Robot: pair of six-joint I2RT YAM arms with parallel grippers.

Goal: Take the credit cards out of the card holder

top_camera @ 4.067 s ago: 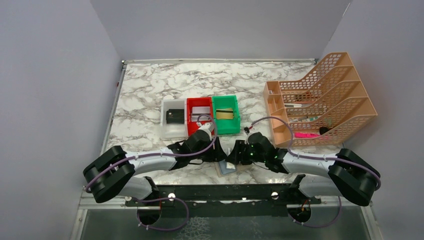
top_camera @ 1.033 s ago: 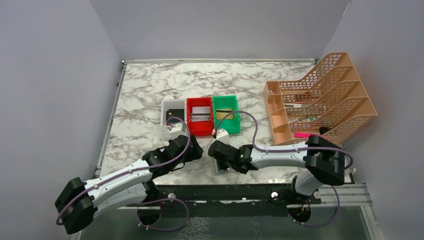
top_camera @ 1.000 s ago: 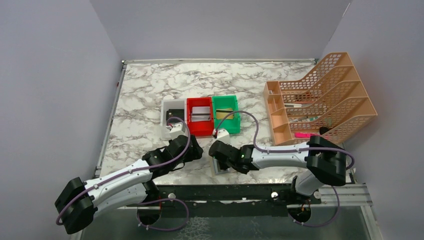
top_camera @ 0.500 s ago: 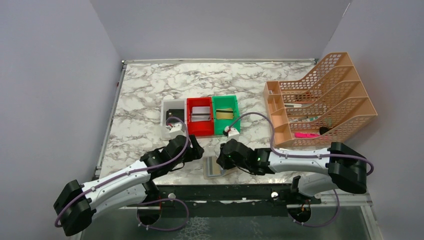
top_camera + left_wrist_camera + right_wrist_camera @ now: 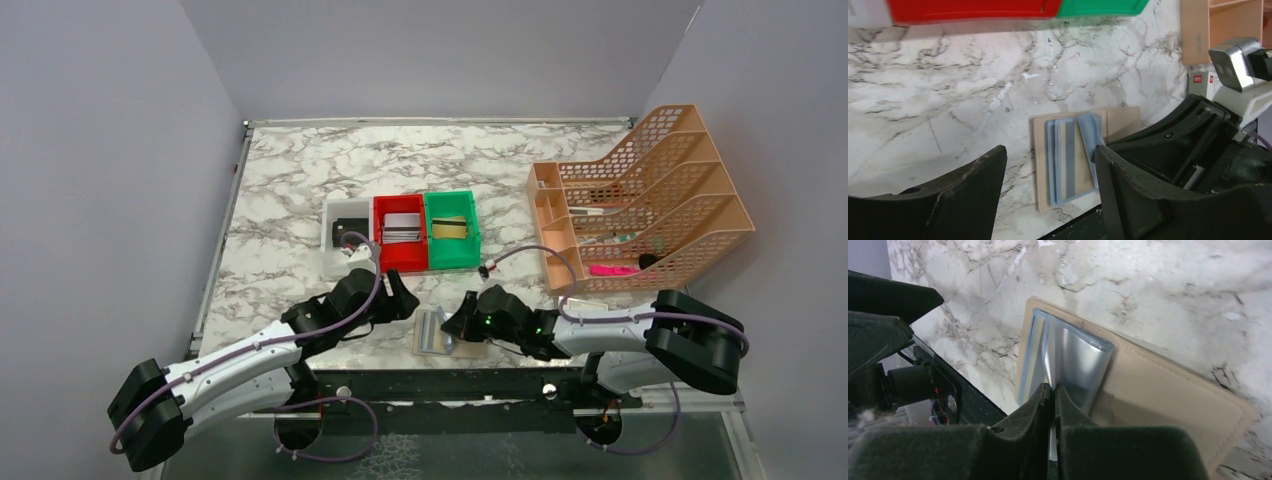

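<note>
The tan card holder [image 5: 432, 332] lies open at the table's near edge, with its shiny bluish-grey sleeves fanned out; it also shows in the left wrist view [image 5: 1039, 165] and the right wrist view [image 5: 1168, 395]. A credit card [image 5: 1071, 155] with a grey stripe shows inside a flat sleeve. My right gripper [image 5: 457, 325] [image 5: 1053, 386] is at the holder's right side, shut on the thin edge of a raised, curled sleeve [image 5: 1079, 367]; I cannot tell whether a card is in it. My left gripper [image 5: 398, 302] [image 5: 1048, 152] is open and empty, just left of and above the holder.
White [image 5: 345, 222], red [image 5: 400, 250] and green [image 5: 452, 245] bins stand in a row behind the grippers. A peach file organizer [image 5: 640, 195] fills the right side. A white box with a red mark [image 5: 1200, 80] lies near it. The black front rail [image 5: 450, 385] runs just below the holder.
My right arm has swung back to the right, from over the holder to its right side, lifting a sleeve. The holder now lies uncovered and fanned open. My left gripper edged slightly toward it.
</note>
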